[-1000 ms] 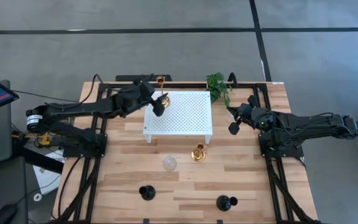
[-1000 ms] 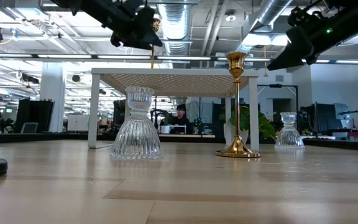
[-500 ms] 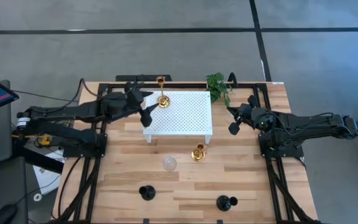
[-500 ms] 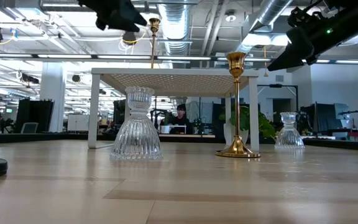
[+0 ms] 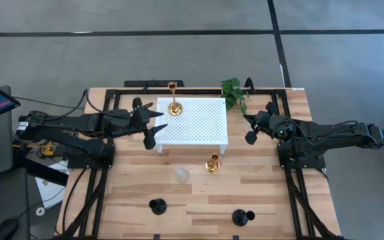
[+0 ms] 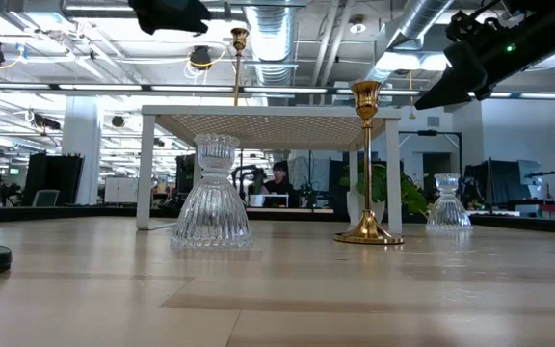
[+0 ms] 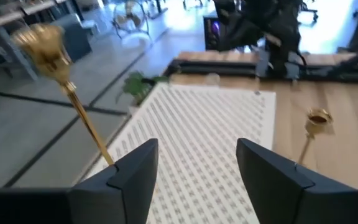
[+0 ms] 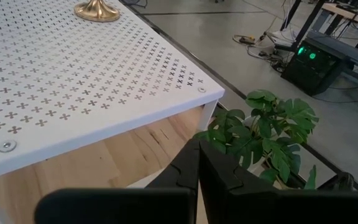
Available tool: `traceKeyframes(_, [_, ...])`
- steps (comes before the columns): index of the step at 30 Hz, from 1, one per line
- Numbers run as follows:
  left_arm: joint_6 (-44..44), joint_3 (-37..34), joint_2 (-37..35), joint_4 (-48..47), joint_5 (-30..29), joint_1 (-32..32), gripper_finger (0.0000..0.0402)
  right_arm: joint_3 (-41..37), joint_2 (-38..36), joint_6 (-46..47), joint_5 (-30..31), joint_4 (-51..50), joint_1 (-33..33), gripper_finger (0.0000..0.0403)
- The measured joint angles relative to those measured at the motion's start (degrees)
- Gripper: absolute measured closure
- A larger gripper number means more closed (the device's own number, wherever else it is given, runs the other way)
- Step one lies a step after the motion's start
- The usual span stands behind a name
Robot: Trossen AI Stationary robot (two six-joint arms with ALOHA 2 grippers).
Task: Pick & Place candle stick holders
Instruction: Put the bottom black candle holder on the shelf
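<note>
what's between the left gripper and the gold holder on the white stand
Nothing: in the high view only bare white stand separates the left gripper from the gold holder.

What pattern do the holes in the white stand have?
Small cross-shaped holes in regular rows cover the white stand; the right wrist view shows this best.

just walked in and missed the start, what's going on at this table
A two-armed robot is sorting candle stick holders. A tall gold candle stick holder stands on the white perforated stand. The left gripper hangs off the stand's left edge, fingers apart and holding nothing. The right gripper waits shut, right of the stand near the small green plant. A second tall gold holder, a clear glass holder and two black holders stand on the wooden table.
</note>
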Motion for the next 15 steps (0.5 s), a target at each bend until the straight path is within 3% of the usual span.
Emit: traceKeyframes(15, [-6.12,-7.29,0.04,-3.57,0.04,-3.64,0.0273,0.00,0.01,-0.02,0.00,0.02,0.00,0.0403])
